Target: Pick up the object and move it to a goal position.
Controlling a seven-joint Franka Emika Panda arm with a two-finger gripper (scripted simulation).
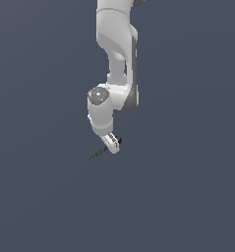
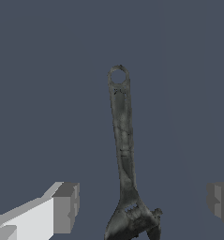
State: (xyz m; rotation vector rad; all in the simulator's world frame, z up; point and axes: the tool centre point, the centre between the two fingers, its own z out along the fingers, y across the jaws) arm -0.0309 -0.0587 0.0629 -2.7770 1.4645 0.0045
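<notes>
The gripper [image 2: 141, 204] stands wide, its two grey fingertips [image 2: 66, 206] well apart on either side of the wrench [image 2: 124, 154], neither touching it. The wrench lies flat on the plain grey surface [image 1: 188, 197] directly beneath the gripper, its black jawed head between the fingertips and its thin handle stretching away.

A flat, even slate blue-grey ground [image 1: 40, 197] fills both views, with no pattern on it. The robot arm [image 1: 116, 44] is white, shaded pale grey along its curves, with a dark grey panel down one side and a mottled grey round cap at the wrist joint. The gripper [image 2: 144, 206] is white with mid-grey square fingertips [image 2: 66, 208]. The wrench [image 2: 123, 154] is dark charcoal with a blotchy, worn grey-green handle, streaked lighter in places, and a nearly black jawed head.
</notes>
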